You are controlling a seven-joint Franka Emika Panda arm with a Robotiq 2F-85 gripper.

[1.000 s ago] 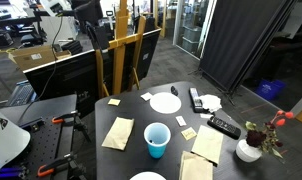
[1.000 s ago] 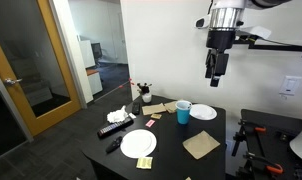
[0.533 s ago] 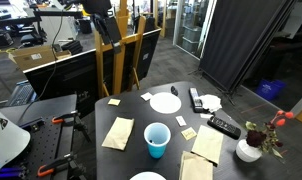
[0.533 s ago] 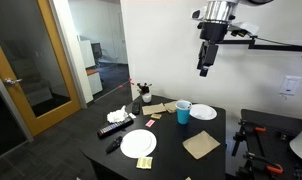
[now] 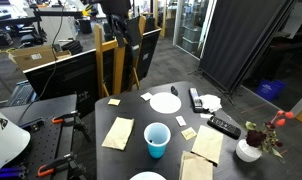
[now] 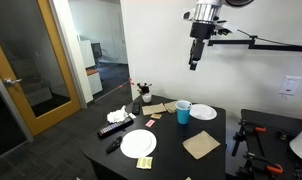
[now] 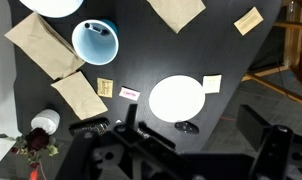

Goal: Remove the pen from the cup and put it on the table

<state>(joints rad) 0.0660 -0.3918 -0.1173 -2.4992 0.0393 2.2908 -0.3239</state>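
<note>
On table [image 5: 143,110], cup [image 5: 157,139] upright, mouth up

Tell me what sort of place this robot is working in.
Most likely a research lab or office workspace: cluttered workbenches with cables and gear stand behind the table, a black partition curtain hangs beside it, and a wood-framed glass door opens onto a corridor.

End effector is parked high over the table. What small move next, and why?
Probably lower the end effector toward the table for a closer look. It hangs far above everything, the cup shows a dark, longish object inside that could be the pen, and a small dark object beside the white plate might be the pen, too small to tell.
</note>
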